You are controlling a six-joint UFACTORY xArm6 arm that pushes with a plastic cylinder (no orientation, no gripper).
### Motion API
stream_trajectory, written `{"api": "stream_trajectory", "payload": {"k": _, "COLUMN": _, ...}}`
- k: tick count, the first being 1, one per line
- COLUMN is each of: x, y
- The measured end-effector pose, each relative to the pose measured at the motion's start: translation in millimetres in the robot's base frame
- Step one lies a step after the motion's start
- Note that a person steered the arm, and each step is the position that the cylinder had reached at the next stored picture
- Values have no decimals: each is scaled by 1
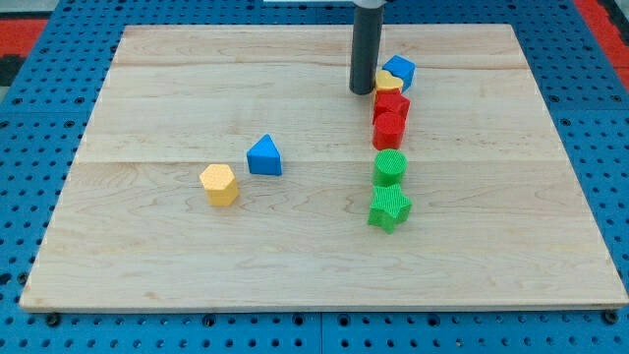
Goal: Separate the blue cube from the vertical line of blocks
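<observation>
A blue cube (pixel 400 70) sits at the top of a vertical line of blocks right of the board's centre. Below it come a yellow block (pixel 387 83), partly hidden, two red blocks (pixel 391 104) (pixel 388 129), a green cylinder (pixel 390 167) and a green star-shaped block (pixel 389 208). My tip (pixel 364 91) is down on the board just left of the yellow block and the blue cube, very close to them; contact cannot be told.
A blue triangular block (pixel 264 156) and a yellow hexagonal block (pixel 219 184) lie left of centre. The wooden board (pixel 147 265) rests on a blue perforated table (pixel 29 118).
</observation>
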State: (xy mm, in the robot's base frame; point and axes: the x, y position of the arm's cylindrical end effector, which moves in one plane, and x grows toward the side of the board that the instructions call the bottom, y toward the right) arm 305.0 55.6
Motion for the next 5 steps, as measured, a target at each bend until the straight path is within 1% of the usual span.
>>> {"api": "stream_trajectory", "payload": {"k": 1, "x": -39, "y": -14}}
{"api": "stream_trajectory", "payload": {"k": 2, "x": -43, "y": 25}}
{"api": "stream_trajectory", "payload": {"k": 3, "x": -43, "y": 112}}
{"api": "stream_trajectory", "payload": {"k": 4, "x": -12, "y": 121}}
{"api": "stream_trajectory", "payload": {"k": 5, "x": -4, "y": 37}}
